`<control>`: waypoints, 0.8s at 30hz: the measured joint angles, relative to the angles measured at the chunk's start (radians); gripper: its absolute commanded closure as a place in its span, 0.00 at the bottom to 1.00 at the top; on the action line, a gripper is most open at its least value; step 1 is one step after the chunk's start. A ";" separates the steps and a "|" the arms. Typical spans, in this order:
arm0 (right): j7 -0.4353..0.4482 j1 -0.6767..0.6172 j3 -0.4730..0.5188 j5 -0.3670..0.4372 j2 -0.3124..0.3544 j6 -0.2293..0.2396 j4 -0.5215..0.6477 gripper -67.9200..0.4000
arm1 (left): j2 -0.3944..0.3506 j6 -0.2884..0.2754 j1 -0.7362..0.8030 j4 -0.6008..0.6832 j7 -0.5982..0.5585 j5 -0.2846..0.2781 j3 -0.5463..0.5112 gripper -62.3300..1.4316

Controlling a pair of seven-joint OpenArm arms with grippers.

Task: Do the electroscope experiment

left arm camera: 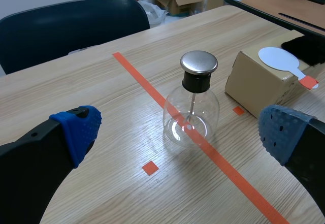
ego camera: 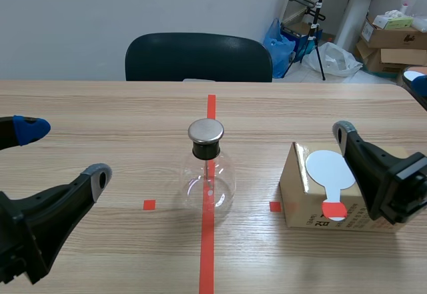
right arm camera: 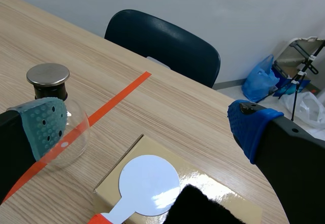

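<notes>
Scene view, round glass flask (ego camera: 223,187), flat white paddle (ego camera: 330,169), cardboard box (ego camera: 293,194)

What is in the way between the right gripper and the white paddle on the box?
Nothing visible. The open right gripper hangs above the white paddle on the box; a black furry thing lies right beside the paddle.

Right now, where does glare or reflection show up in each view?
Scene view: pale glints on the glass flask and a soft sheen on its metal cap. Left wrist view: bright glints low on the flask. Right wrist view: glossy reflection on the cardboard box and white disc.
</notes>
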 measured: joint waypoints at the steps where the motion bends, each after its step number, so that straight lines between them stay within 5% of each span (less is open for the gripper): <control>1: 0.000 0.000 0.000 0.000 0.000 0.000 0.000 0.00 | 0.000 0.000 0.000 0.000 -0.013 0.000 0.000 0.00; 24: 0.000 0.000 0.000 0.000 0.000 0.008 0.000 0.00 | 0.000 0.000 0.000 0.000 -0.022 0.000 0.000 0.00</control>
